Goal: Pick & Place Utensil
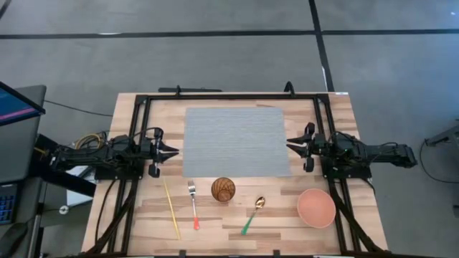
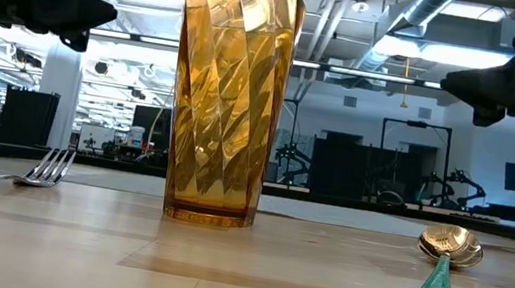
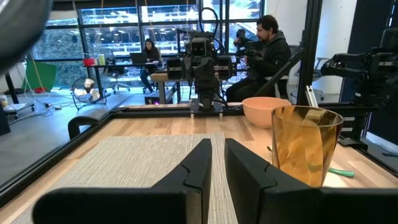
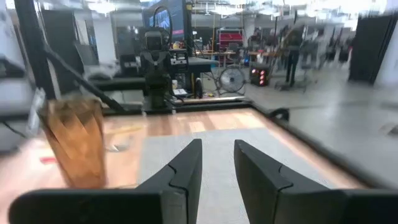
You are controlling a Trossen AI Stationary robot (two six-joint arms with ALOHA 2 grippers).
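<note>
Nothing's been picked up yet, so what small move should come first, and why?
Probably swing the left gripper toward the fork. Both grippers hover at the edges of the grey mat, holding nothing, and the fork lies on the left arm's side, beside the amber cup.

A placemat (image 1: pixel 237 141) covers the middle of the worktop (image 1: pixel 136 222), reaching toward its far edge. Along the near edge runs a row: a chopstick (image 1: pixel 171 208) nearest the left edge, then a fork (image 1: pixel 193 204), a cup (image 1: pixel 223 189), a spoon (image 1: pixel 253 214), and a bowl (image 1: pixel 316 208) toward the near right corner. The cup stands just beside the placemat's near edge, between fork and spoon.
</note>
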